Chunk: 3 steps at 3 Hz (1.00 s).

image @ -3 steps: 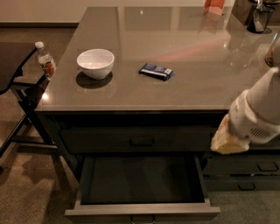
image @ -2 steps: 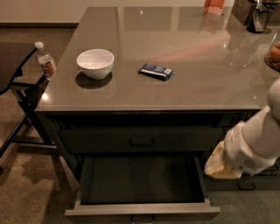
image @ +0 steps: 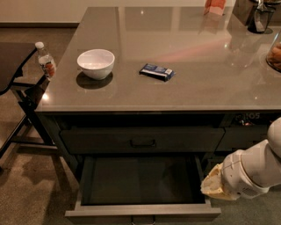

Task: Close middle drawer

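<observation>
Camera view shows the middle drawer (image: pixel 140 182) pulled out below the worktop (image: pixel 184 88), long axis left-right, front facing the camera; gripper (image: pixel 214 186) beside its right wall, opening cannot be told.

Grey glossy worktop (image: pixel 206 79), pale light reflections across its far end; mottled brown-grey floor (image: pixel 30 184), dim; pale wall (image: pixel 39 11) at far left, beyond the floor; black metal-framed stand (image: pixel 19 88) just beside the worktop's left edge; hand (image: pixel 214 186) low at right, below worktop level.
</observation>
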Motion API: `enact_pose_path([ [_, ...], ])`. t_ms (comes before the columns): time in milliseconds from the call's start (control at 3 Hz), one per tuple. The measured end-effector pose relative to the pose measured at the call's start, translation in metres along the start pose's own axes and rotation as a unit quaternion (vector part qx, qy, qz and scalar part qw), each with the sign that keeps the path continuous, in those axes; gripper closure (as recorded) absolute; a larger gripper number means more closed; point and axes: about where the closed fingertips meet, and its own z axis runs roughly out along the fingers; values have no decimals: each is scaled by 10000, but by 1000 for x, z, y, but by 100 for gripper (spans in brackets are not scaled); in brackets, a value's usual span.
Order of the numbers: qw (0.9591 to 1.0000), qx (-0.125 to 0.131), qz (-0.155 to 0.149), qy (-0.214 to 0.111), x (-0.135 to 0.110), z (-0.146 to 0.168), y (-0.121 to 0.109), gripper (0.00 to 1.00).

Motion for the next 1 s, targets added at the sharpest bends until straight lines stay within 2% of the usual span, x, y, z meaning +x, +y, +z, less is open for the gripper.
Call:
enact_pose_path([
  [333,9993,-209,41,-303,3,32,1,100],
  [667,9963,-428,119,-738,11,75,4,100],
  [1000,9922,-472,11,-1155,25,121,10,100],
])
